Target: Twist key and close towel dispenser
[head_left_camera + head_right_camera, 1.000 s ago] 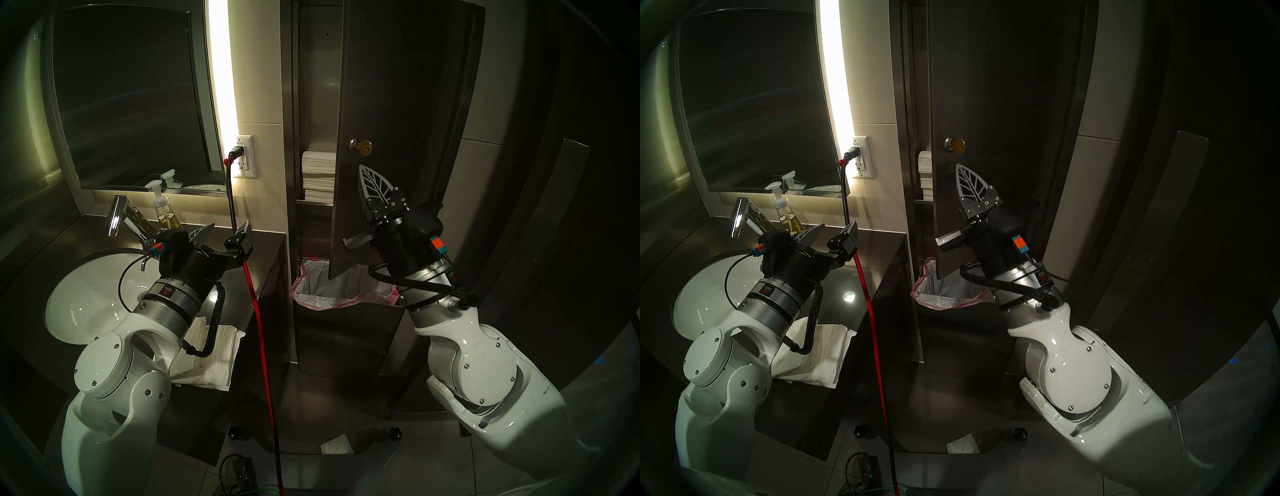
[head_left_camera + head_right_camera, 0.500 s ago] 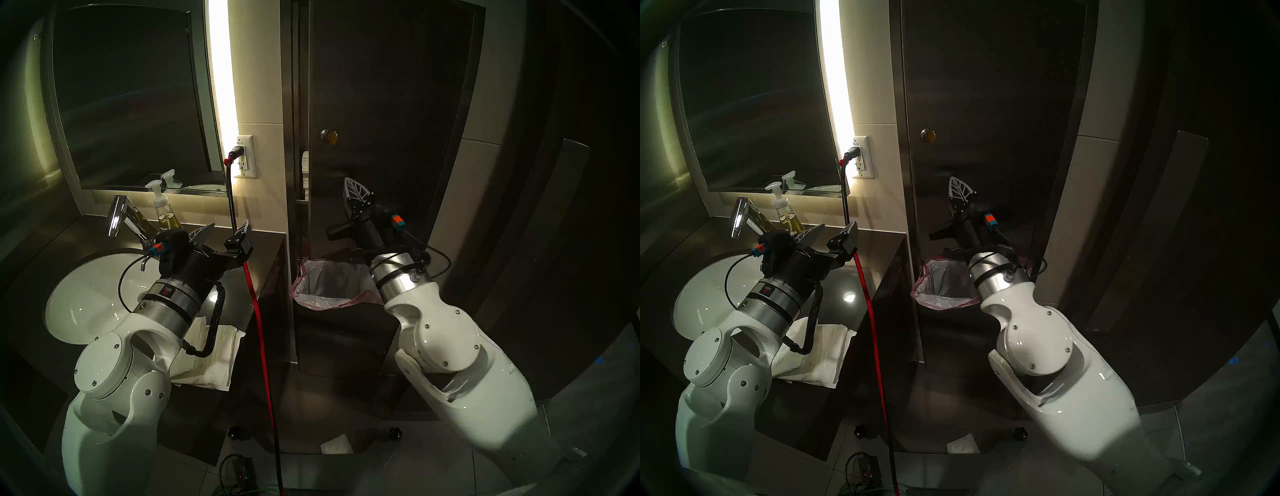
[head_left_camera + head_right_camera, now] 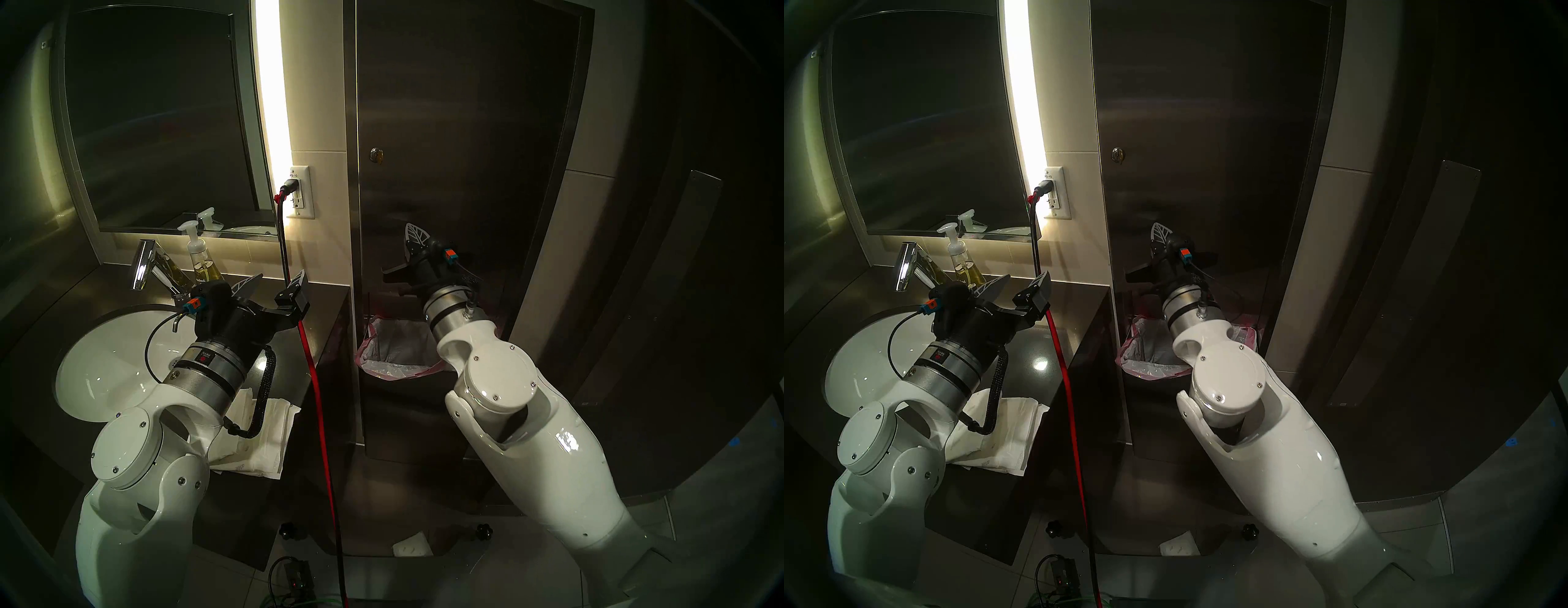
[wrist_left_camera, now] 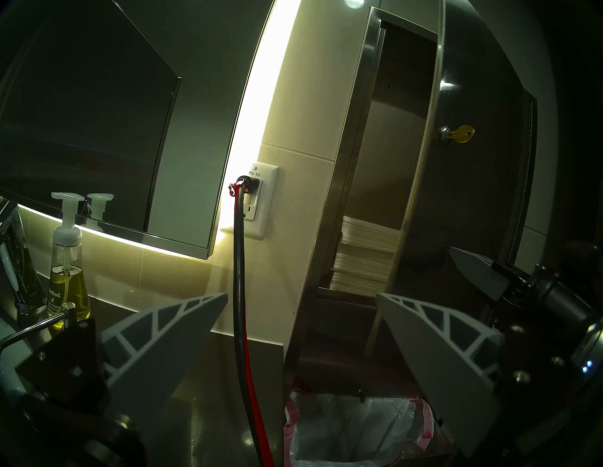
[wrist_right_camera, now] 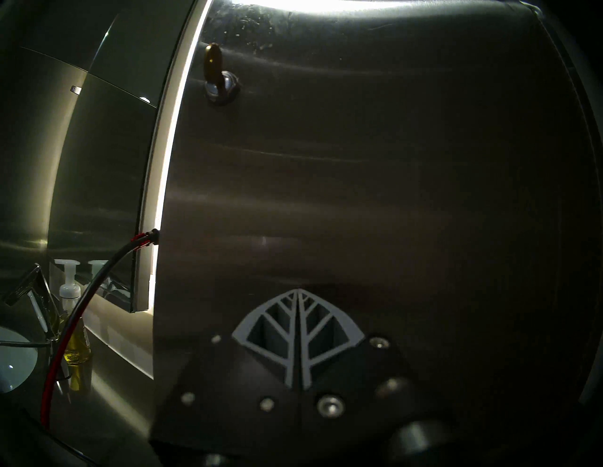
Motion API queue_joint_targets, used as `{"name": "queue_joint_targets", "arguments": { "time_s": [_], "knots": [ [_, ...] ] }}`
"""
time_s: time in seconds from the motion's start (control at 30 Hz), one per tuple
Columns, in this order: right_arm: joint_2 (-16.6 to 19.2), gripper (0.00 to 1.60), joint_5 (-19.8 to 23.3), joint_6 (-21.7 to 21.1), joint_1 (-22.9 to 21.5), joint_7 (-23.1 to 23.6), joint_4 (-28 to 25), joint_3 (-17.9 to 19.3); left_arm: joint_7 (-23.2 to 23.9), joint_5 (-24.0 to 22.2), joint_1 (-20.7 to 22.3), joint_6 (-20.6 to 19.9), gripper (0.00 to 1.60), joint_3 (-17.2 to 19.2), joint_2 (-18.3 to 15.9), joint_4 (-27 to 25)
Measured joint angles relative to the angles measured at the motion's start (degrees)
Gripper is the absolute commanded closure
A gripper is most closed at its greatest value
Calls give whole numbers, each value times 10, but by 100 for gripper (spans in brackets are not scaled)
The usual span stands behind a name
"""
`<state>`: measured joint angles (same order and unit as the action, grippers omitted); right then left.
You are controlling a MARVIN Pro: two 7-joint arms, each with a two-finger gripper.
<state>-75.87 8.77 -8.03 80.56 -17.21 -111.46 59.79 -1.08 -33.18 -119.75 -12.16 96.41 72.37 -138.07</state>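
Against the wall beside the mirror [image 3: 161, 123], our right hand [image 3: 415, 234], fingers clenched together and empty, presses its tips on the towel dispenser [image 3: 458, 140] door, low under the key [image 3: 377, 157] in the lock near the door's left edge. Over the surface [image 3: 314, 305] by the sink [image 3: 110, 369], our left hand [image 3: 275, 282] hangs released, fingers spread, empty.

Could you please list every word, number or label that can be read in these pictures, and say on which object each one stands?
"P3-10": small label at the top of the white wall outlet.
"method.": brand on the clear soap bottle of yellow liquid beside the faucet.
Smaller print under "method." includes "+ free" but is too blurred to read fully.
Red sticker on the left arm's wrist: too small to read.
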Motion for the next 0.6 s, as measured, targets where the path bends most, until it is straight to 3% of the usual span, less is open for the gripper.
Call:
{"name": "queue_joint_targets", "arguments": {
  "time_s": [0.27,0.6],
  "knots": [
    [-35,160,-18,-5,-47,2,59,8,1,0,0,-1,0,0,1,0],
    [-51,160,-44,10,-90,-4,132,-3,1,1,0,-1,0,1,2,0]
  ]
}}
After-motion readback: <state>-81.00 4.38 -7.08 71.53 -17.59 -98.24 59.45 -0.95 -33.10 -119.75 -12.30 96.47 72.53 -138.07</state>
